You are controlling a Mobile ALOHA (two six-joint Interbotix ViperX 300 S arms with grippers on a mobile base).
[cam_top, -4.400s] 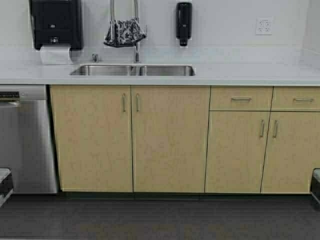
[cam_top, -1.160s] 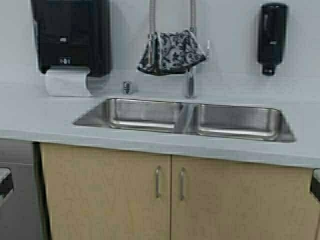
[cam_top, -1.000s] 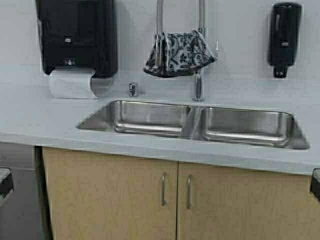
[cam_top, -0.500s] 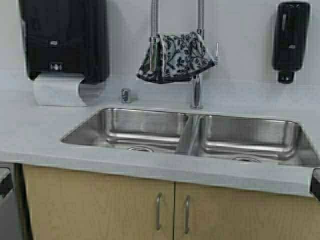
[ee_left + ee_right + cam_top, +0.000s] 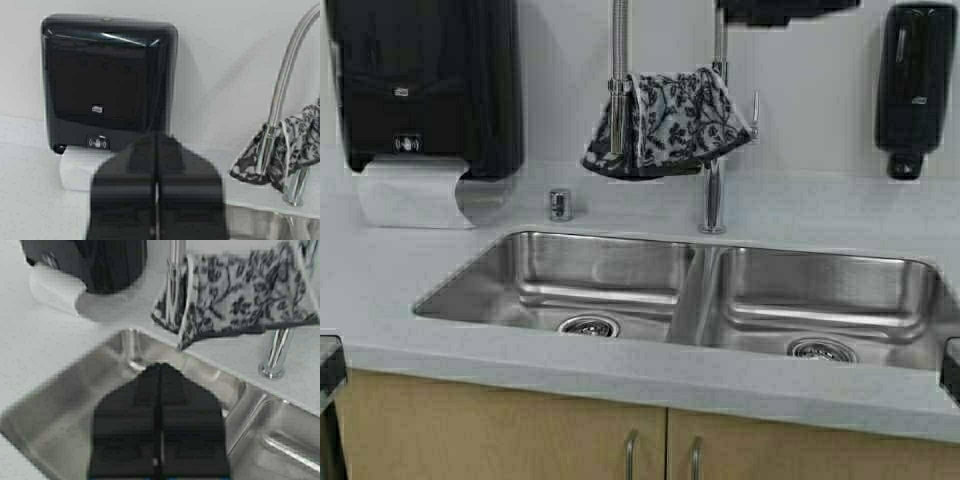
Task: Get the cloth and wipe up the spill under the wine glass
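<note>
The cloth (image 5: pixel 665 122) drapes over the faucet (image 5: pixel 715 150), upper centre, above the sink's (image 5: pixel 470 285) open basins. Left gripper (image 5: pixel 156 200) and right gripper (image 5: pixel 160 440) both closed, empty. Dispenser label unreadable.

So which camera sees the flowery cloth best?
The high view: the whole cloth shows, draped over the faucet above the sink. The right wrist view shows most of it up close, cut off at the edge; the left wrist view catches only one end.
</note>
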